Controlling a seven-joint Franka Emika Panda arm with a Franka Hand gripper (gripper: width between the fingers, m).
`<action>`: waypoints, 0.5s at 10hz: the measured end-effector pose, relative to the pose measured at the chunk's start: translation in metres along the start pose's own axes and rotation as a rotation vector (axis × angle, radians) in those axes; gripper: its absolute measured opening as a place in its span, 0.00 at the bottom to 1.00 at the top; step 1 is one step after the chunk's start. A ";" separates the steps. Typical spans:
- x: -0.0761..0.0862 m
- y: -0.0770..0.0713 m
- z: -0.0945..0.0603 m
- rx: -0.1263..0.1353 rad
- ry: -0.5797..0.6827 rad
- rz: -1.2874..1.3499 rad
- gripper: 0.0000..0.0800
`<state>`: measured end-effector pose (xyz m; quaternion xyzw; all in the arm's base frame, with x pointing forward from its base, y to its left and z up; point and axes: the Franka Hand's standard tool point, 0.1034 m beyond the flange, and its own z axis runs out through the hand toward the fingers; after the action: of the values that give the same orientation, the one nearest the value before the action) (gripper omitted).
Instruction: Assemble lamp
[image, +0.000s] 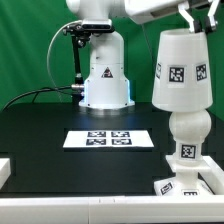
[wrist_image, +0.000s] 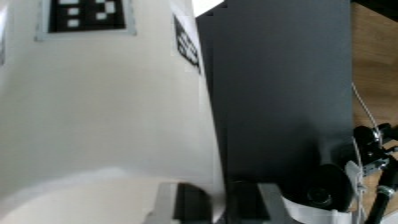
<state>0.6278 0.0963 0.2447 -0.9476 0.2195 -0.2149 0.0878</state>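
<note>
You're near the end, by my read: the matte white tapered plastic shade (image: 181, 68) sits over the rounded white bulb (image: 189, 132), which stands on the flat square white base (image: 190, 184) at the exterior view's right. What's left looks like seating the shade and letting go. The gripper (image: 197, 12) is in view there, clamped on the shade's rim. The wrist view shows the shade wall (wrist_image: 98, 110) close up; the flat white marker board (image: 108, 138) appears only in the exterior view.

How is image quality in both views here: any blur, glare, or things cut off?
Exterior view: sharp and evenly lit; arm cropped at the frame's top edge, mild sheen on the table. Wrist view: shade fills the frame's left half, soft from closeness, lower part shadowed.
</note>
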 end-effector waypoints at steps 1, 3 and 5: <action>-0.005 -0.003 0.006 0.000 0.000 -0.007 0.04; -0.010 -0.004 0.021 0.000 0.020 -0.023 0.04; -0.014 0.001 0.034 -0.011 0.022 -0.031 0.04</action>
<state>0.6313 0.1041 0.2095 -0.9489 0.2068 -0.2255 0.0769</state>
